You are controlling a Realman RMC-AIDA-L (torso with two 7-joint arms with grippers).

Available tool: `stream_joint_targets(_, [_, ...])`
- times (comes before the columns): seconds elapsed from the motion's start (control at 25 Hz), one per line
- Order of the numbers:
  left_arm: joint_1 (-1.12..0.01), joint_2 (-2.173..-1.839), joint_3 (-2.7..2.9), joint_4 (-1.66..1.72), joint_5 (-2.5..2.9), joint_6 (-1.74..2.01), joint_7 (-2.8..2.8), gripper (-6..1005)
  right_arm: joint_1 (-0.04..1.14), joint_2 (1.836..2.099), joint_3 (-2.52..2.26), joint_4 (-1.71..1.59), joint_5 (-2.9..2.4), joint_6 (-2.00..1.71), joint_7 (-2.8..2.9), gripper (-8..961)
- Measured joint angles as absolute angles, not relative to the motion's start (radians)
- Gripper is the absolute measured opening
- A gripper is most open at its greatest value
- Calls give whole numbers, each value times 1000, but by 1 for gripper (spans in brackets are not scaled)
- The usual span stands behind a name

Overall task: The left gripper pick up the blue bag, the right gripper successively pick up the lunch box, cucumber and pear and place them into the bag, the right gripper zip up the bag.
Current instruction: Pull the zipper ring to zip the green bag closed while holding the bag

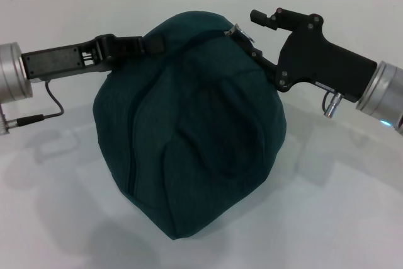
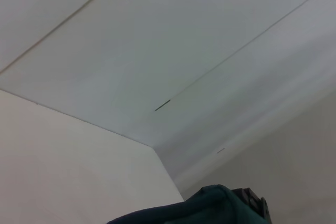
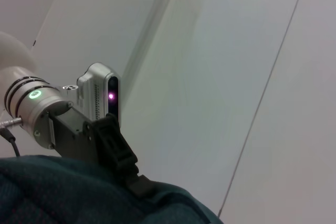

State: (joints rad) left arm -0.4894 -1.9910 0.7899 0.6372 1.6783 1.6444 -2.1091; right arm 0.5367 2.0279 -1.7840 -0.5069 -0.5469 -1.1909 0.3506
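Observation:
The blue bag (image 1: 189, 130) hangs bulging in the middle of the head view, lifted off the white table, and its zipper seam looks closed. My left gripper (image 1: 151, 43) is shut on the bag's upper left edge; it also shows gripping the fabric in the right wrist view, left gripper (image 3: 128, 174). At the bag's upper right is my right gripper (image 1: 245, 23), its fingers apart. One finger is free in the air and the other lies against the bag by the silver zipper pull (image 1: 243, 32). The lunch box, cucumber and pear are out of view.
The white table (image 1: 340, 206) spreads around and below the bag. A cable (image 1: 53, 108) hangs from the left arm. The left wrist view shows mostly wall and ceiling, with the bag's top (image 2: 199, 208) at its lower edge.

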Motion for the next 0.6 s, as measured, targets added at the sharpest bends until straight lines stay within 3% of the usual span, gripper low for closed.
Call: stream_joint_targets(0.6, [-491, -1989, 790, 633, 1674, 1641, -2106, 48, 532, 2028, -1784, -506, -546, -1216, 332, 256])
